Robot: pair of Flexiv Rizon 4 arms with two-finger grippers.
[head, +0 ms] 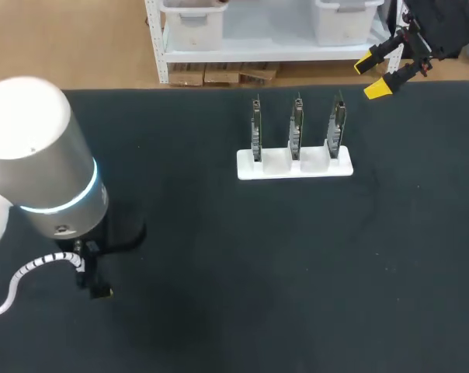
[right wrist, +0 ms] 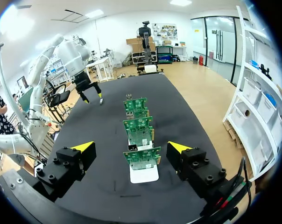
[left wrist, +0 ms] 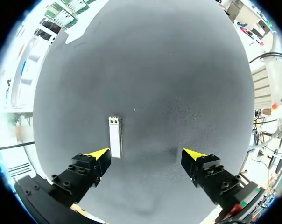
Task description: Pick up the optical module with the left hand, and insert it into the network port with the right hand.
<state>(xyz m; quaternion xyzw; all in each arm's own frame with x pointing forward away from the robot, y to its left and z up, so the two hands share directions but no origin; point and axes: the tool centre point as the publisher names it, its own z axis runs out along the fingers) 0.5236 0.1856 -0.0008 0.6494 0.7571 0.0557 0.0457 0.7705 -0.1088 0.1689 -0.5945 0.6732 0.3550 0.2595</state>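
Two sets of jaws stand released, holding nothing. My left jaws hang over the matte black surface (left wrist: 178, 70), where the small silvery rectangular metal optical module (left wrist: 115, 136) lies flat. It is well apart from the white plastic stand (head: 294, 165), which carries three upright green circuit boards (head: 296, 124). My right jaws hang beyond that stand's far right corner, looking down the row of boards from one end.

I judge the step in hand to be the pick-up, not yet begun. The module is not centred: it lies just ahead of one yellow-tipped finger, with its long side running roughly away from the wrist. Before descending I should slide the left jaws sideways until the module sits midway between them. Then I can come down low enough to pinch its long flanks without scraping the tips on the surface. Such a thin, flat body may skate or twist if one finger arrives first.

Room looks generous. I see only black surface around the module and between it and the stand, so a carry toward the stand seems open. The surface's far edge runs close behind the stand, and the boards sit close together, so side clearance there will be tight. I cannot make out the network port itself.
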